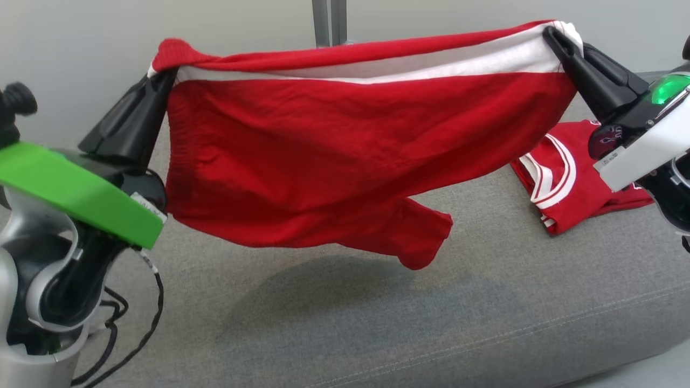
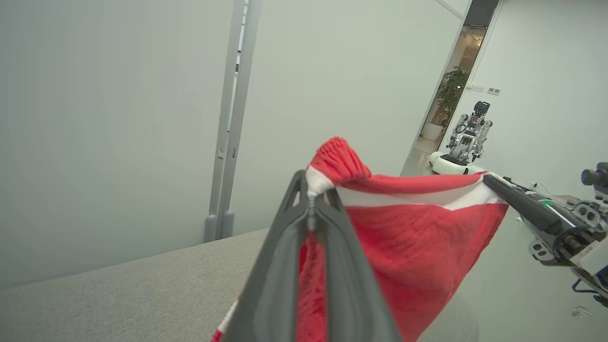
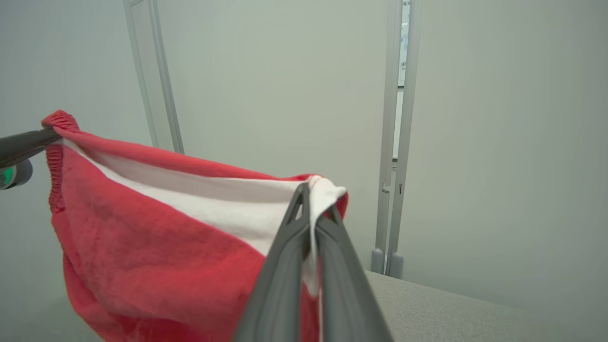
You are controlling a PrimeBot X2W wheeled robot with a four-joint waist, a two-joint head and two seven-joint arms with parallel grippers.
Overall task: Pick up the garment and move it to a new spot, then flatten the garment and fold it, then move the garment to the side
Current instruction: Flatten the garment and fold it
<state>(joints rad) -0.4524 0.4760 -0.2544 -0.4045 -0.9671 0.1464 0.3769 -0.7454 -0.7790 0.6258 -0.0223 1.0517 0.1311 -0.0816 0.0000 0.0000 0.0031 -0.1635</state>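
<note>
Jaws tight on 2 top corners of garment (image 1: 345,156), hem above couch (image 1: 431,323).

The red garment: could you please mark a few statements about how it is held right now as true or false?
1. The left gripper and the right gripper are both shut on the red garment at its upper edge. True.
2. The garment lies spread flat. False: it hangs stretched between the two grippers, above the grey cushion.
3. The garment's bottom hem is white. False: the white band runs along the top.
4. A second red-and-white garment lies on the cushion near the right gripper. True.
</note>
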